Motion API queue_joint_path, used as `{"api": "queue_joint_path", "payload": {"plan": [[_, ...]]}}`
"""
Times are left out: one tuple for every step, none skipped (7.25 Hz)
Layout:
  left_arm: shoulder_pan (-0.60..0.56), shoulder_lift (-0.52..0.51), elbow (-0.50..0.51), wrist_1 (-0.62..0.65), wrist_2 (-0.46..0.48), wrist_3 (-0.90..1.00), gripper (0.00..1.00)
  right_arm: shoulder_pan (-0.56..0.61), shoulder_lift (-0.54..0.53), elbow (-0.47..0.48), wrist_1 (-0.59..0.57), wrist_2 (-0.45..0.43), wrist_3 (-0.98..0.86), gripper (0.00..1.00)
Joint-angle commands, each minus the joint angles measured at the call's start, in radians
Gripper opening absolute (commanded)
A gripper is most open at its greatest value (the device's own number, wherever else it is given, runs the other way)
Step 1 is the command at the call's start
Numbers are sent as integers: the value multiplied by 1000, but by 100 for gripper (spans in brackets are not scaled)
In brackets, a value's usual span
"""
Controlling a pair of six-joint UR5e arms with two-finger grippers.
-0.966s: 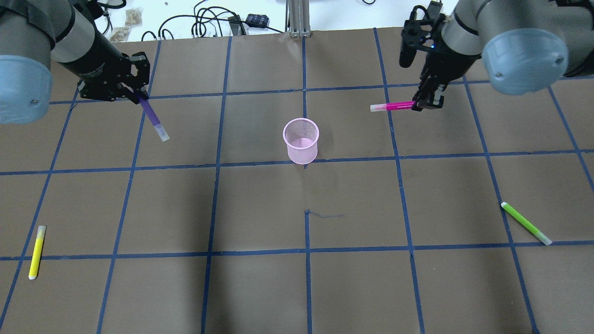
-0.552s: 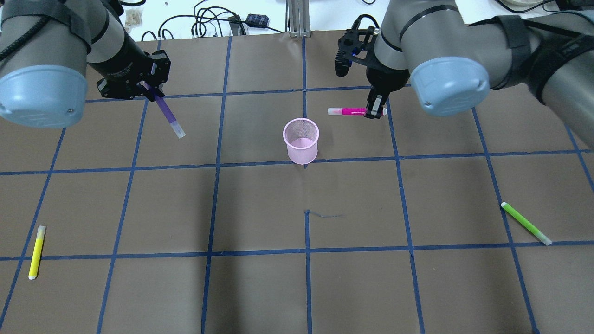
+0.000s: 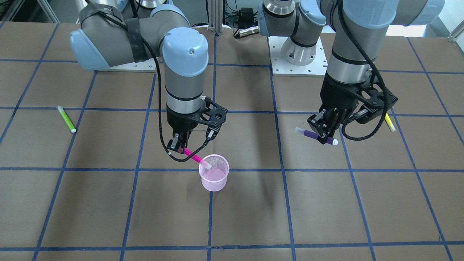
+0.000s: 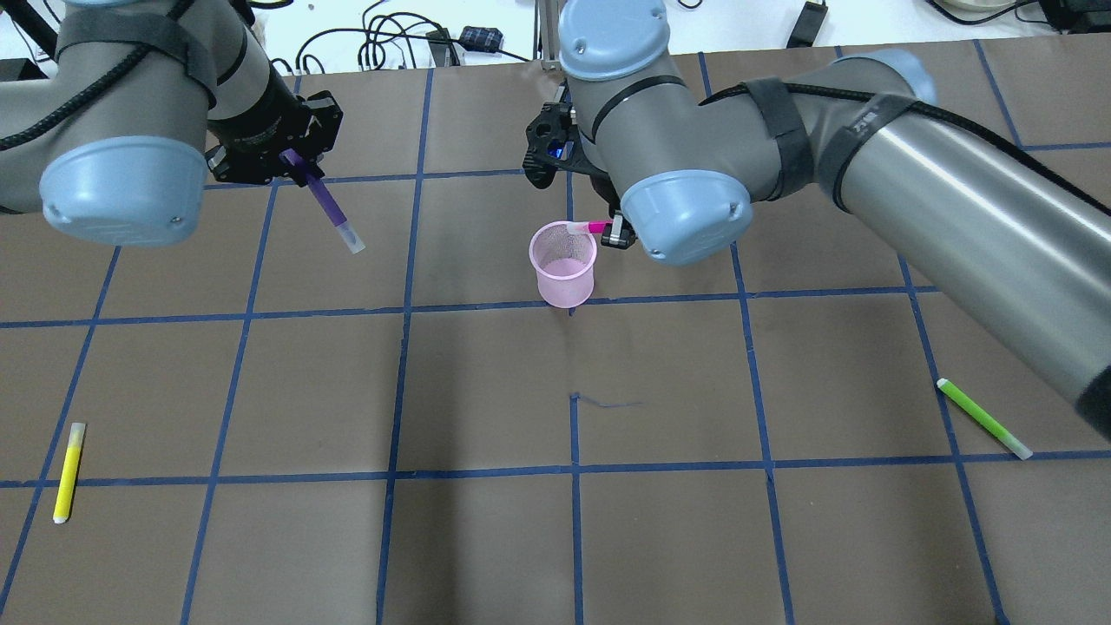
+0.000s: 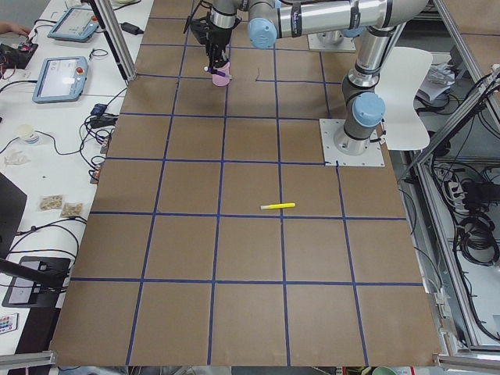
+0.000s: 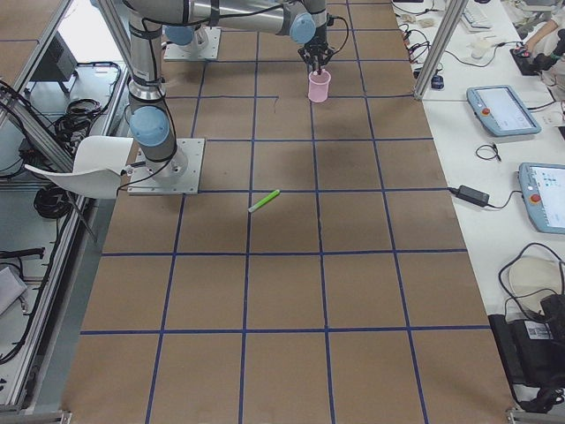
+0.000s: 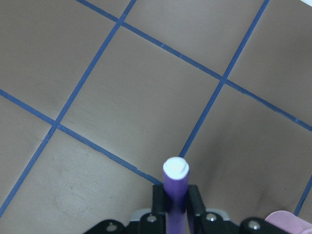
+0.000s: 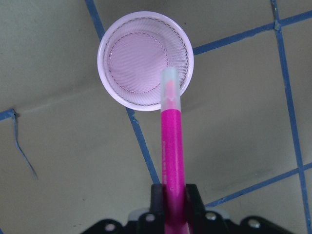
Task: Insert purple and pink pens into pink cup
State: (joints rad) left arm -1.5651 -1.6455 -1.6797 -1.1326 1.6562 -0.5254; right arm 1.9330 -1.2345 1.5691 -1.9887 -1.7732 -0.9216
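The pink mesh cup (image 4: 562, 269) stands upright at the table's middle and is empty inside. My right gripper (image 4: 614, 233) is shut on the pink pen (image 4: 594, 227). The pen slants down, with its clear cap over the cup's rim, as the front view shows (image 3: 194, 156) and the right wrist view shows (image 8: 173, 146) above the cup (image 8: 141, 103). My left gripper (image 4: 291, 161) is shut on the purple pen (image 4: 330, 204) and holds it in the air, well to the left of the cup. The left wrist view shows that pen (image 7: 174, 187) end on.
A yellow pen (image 4: 68, 471) lies at the near left and a green pen (image 4: 982, 418) at the near right, both far from the cup. Cables (image 4: 391, 43) lie beyond the table's far edge. The right arm's wrist (image 4: 686, 213) hangs close beside the cup.
My right arm has swung left with the pink pen, from the right side to the cup's rim. My left gripper has moved a little to the right with the purple pen.
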Motion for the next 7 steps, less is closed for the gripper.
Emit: {"api": "queue_joint_path", "payload": {"plan": [[-1,0,0,2,-6,-4,0,55,61,-24,-51,-74,-13,0],[-3,0,0,4,-6,-7,0,63,101,-23,-93,-72,-14,0],[-3,-2,0,2,-6,-7,0,72,134,-26,-91,-74,-16,0],[-1,-3,0,4,-7,-7,0,73,148,-21,-91,-68,-17,0],[-3,-2,0,4,-7,-7,0,75,159,-27,-91,-66,-16,6],[-3,-2,0,4,-9,-8,0,77,155,-26,-125,-65,-5,64],[-1,0,0,4,-9,-7,0,75,147,-30,-128,-60,-3,100]]}}
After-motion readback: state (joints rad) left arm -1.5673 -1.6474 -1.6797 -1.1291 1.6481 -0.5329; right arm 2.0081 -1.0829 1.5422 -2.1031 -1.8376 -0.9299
